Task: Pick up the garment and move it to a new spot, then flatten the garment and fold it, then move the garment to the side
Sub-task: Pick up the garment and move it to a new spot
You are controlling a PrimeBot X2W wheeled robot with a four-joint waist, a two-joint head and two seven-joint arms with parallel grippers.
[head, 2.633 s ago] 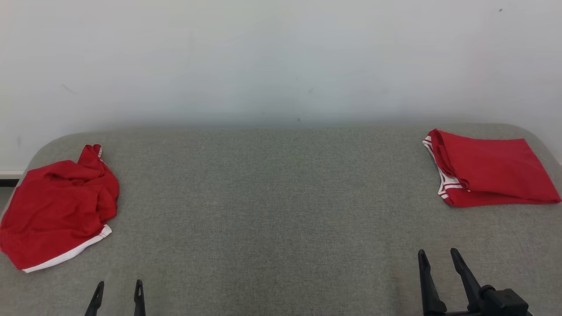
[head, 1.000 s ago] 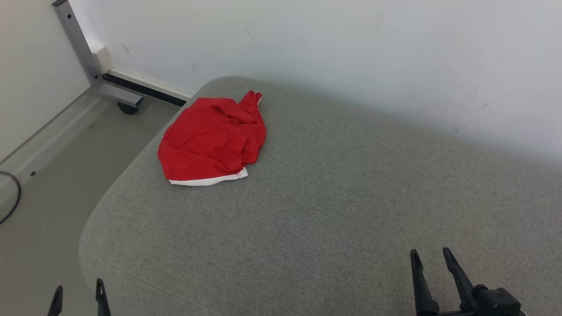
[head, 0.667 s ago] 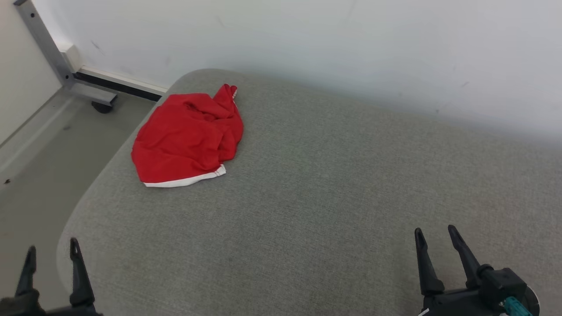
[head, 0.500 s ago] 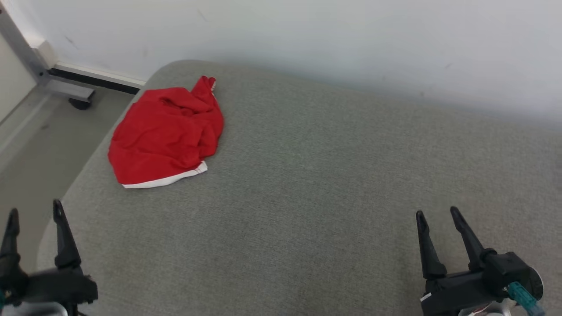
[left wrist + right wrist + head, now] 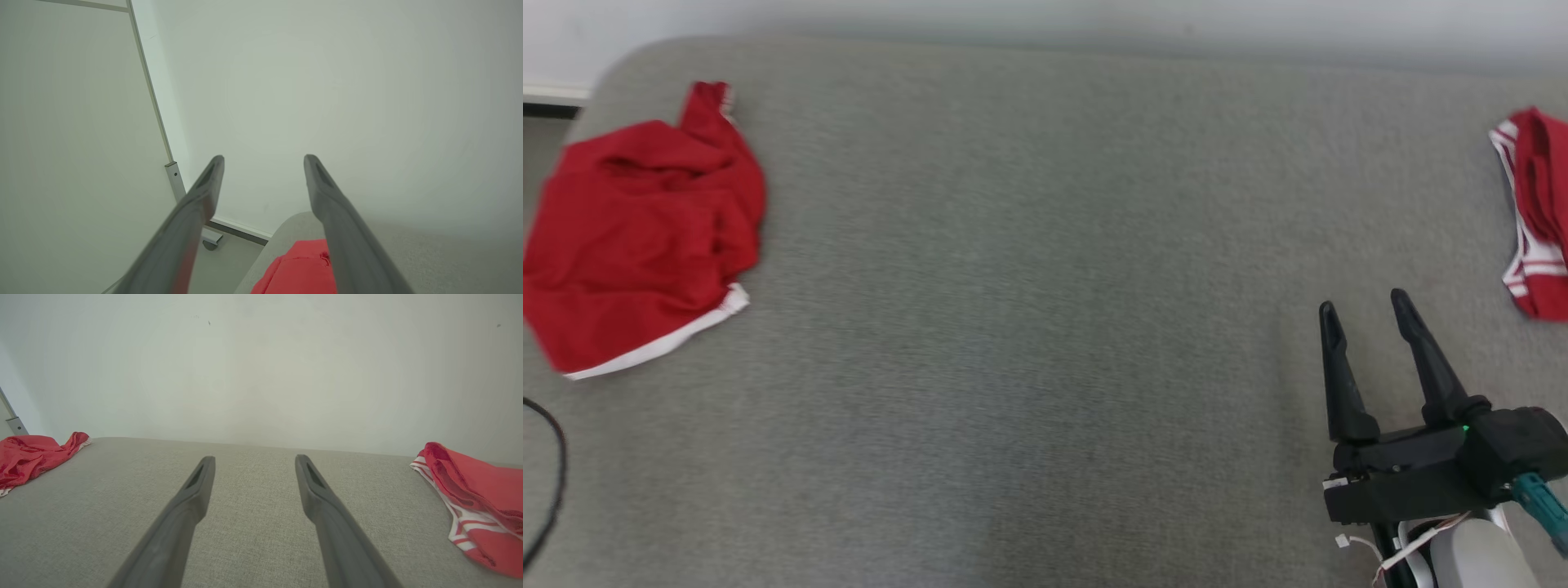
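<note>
We are looking down on a grey, fabric-covered tabletop (image 5: 1029,286) that is standing against a pale wall (image 5: 261,375). The crumpled red garment (image 5: 637,220) is lying at the far left corner of the tabletop, close to its rounded edge. It is bunching into loose folds, with a white hem band running along its near side and a narrow strip of cloth pointing toward the wall.

Our right end effector (image 5: 1364,300) is hanging over the near right part of the tabletop, well apart from the crumpled red garment. Its two dark fingers are spreading wide and pointing toward the wall, with nothing between them but bare grey fabric.

In its wrist view, our left end effector (image 5: 263,159) is also standing spread, and it is gripping nothing. Past its fingers we are seeing the wall, a metal post (image 5: 175,183) and a patch of floor (image 5: 229,261). The left corner of the tabletop is rising at the bottom of that view, with the crumpled red garment lying on it, partly behind the right-hand finger.

A folded red garment (image 5: 478,486) with red-and-white striped trim is resting at the far right of the tabletop, and the picture's edge is cutting it off. A dark cable (image 5: 556,457) is curving along the lower left edge of the head view.
</note>
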